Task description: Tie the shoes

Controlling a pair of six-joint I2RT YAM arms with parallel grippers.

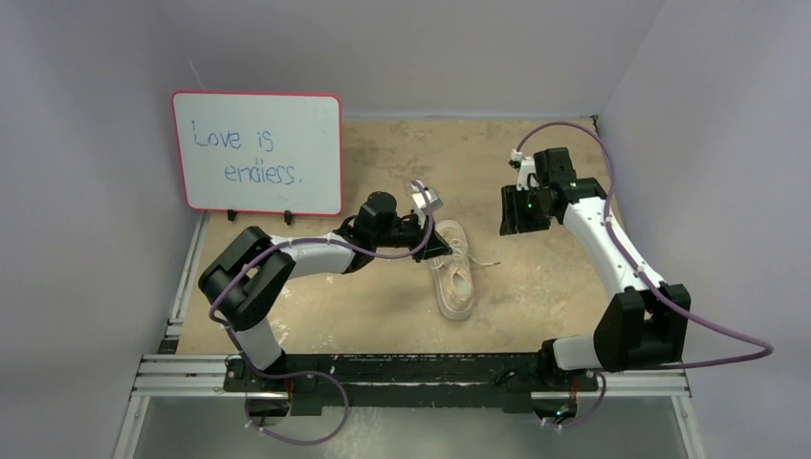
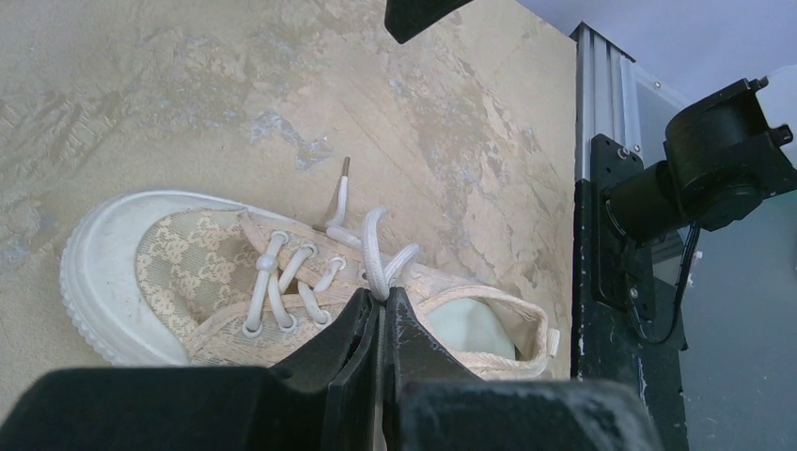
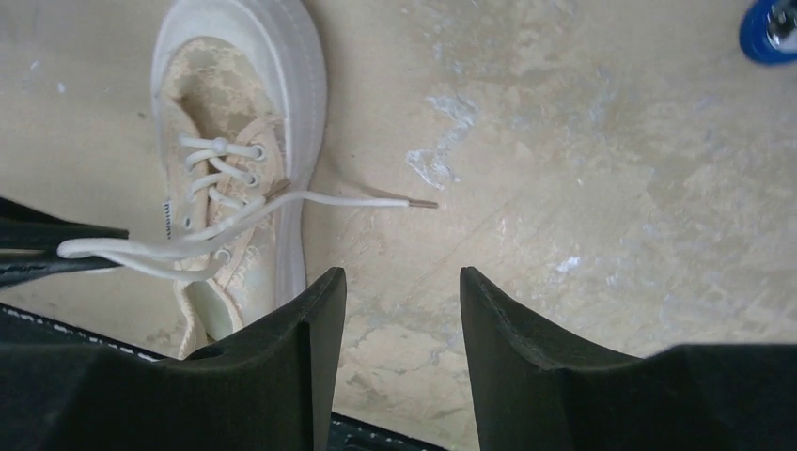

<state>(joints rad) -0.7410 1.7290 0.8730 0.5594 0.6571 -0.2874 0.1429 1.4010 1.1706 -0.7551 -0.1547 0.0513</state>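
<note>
white lace of pink-beige shoe in left end effector

Lab: walled robot bench, whiteboard

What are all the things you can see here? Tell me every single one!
shoe: one, pink-beige with a white toe, middle of the table
lace: white, one loop pinched up, one end loose on the table
whiteboard: one, white with a red rim, back left
blue thing: one, cut off at the right wrist view's corner; cannot tell what
table: one, tan, scuffed
left arm, right arm: black and white, near edge
left gripper: black, shut on lace
right gripper: black, open, over bare table
</note>
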